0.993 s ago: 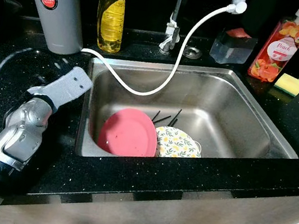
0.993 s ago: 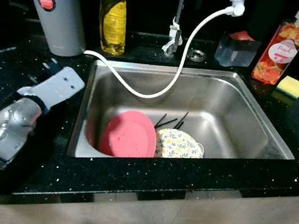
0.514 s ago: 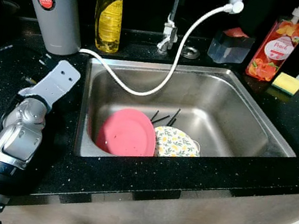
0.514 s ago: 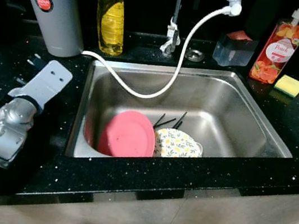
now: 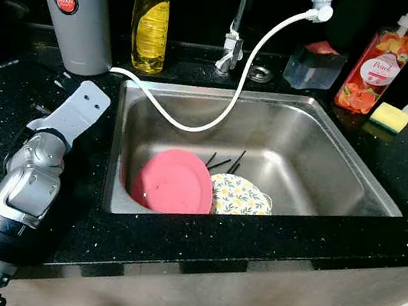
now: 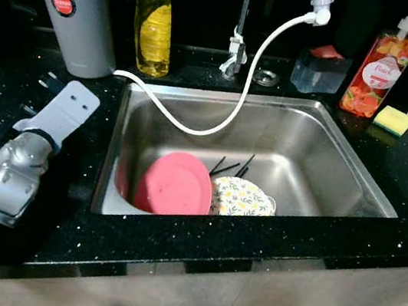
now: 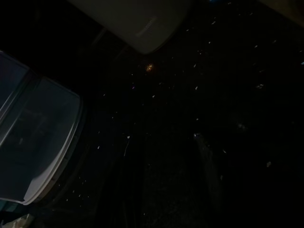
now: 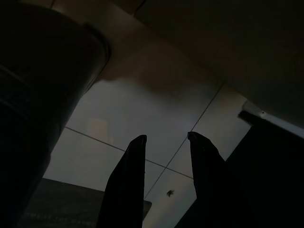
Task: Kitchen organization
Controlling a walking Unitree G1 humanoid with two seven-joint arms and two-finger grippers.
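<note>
The pink plate (image 5: 174, 182) leaning in the sink (image 5: 328, 153), lower middle of the frame, looks stiff, wet and slippery, so grip its upper rim; the right tool (image 8: 164, 142) hangs narrowly open above the floor, and for the left tool I cannot tell.

Dark utensils (image 5: 222, 160) lie half hidden behind a pink plate (image 5: 174, 182) that overlaps a floral dish (image 5: 240, 195) in the sink (image 5: 328, 153), the left tool's fingers distinct against the dark surface (image 7: 228, 71).
</note>
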